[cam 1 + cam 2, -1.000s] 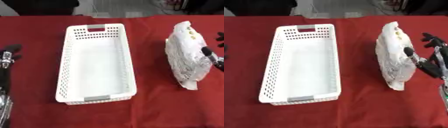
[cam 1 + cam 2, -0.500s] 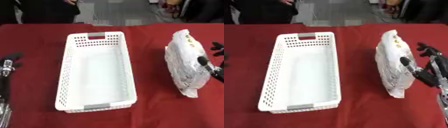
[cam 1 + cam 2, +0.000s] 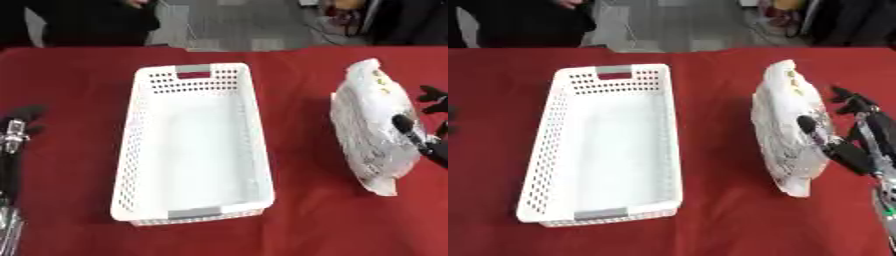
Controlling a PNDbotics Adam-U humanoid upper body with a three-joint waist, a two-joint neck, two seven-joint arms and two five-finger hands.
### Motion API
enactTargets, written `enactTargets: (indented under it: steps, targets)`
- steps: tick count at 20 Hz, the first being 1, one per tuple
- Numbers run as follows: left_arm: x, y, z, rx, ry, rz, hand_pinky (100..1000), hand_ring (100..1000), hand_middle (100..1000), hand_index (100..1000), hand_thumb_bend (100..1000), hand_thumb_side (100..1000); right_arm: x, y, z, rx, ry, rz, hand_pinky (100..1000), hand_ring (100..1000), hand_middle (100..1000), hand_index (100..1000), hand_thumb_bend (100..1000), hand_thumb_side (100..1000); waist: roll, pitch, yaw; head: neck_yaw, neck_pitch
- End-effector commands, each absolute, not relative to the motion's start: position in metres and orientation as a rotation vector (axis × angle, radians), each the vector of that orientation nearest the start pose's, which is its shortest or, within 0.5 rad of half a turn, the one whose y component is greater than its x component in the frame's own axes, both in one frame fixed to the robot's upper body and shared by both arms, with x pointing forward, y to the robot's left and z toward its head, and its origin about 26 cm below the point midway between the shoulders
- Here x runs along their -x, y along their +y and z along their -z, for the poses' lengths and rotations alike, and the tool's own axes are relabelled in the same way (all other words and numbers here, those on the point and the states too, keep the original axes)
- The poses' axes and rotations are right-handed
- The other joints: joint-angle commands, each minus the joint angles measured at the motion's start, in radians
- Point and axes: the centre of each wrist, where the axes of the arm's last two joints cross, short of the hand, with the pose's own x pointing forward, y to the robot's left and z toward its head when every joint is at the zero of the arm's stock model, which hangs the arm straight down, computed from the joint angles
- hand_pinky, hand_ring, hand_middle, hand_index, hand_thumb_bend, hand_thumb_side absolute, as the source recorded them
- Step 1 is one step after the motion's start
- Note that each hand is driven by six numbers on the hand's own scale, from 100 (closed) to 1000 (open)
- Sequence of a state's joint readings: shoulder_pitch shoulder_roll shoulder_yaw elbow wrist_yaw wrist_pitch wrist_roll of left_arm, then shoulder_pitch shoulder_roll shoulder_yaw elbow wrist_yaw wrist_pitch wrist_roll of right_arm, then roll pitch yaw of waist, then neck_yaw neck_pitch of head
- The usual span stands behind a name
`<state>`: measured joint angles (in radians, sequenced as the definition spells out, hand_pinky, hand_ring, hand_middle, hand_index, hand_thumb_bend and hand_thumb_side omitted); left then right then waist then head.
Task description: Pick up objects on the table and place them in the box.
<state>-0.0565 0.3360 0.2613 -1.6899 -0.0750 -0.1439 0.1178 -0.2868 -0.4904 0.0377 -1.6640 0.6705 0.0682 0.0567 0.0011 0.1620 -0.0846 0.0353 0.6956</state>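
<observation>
A white plastic bag (image 3: 787, 125) with printing lies on the red table at the right, long side running away from me. My right hand (image 3: 852, 150) is at its right side. Its thumb (image 3: 808, 126) rests on top of the bag. The fingers (image 3: 852, 99) are spread beyond the bag's right edge, apart from it, so the hand is open. The white perforated box (image 3: 197, 145) with grey handles stands empty in the middle. My left hand (image 3: 19, 125) rests at the left edge, far from the box, holding nothing.
The red cloth (image 3: 306, 215) covers the whole table. Bare cloth lies between box and bag and in front of both. Beyond the far edge are grey floor and dark-clothed people (image 3: 96, 22).
The whole picture has slid downward, so the camera has tilted; more floor shows at the top. The right hand's thumb stays on the bag. Bag and box keep their places.
</observation>
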Motion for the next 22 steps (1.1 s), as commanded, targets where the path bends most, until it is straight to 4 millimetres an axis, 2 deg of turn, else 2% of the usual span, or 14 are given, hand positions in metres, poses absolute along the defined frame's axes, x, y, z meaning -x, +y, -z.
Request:
enactTargets:
  steps: [1,13,22]
  targets:
    - [-0.281,0.381,-0.088,-0.620,-1.924,0.090,819,860,774,792,305,1000,-0.338,-0.313,-0.145,0.969,-1.695,-0.932,377,727,774,951,686,996,0.000,-0.011,0.000,-0.004,0.004]
    - [-0.281,0.381,-0.088,-0.616,-1.925,0.092,820,860,775,791,303,1000,-0.342,-0.309,-0.123,0.917,-1.626,-0.984,393,731,778,954,684,995,0.000,-0.010,0.002,-0.001,0.023]
    - [-0.281,0.381,-0.088,-0.616,-1.925,0.092,820,861,775,791,302,1000,-0.344,-0.309,-0.125,0.938,-1.626,-0.987,393,733,787,956,682,992,0.000,-0.010,0.003,-0.001,0.024]
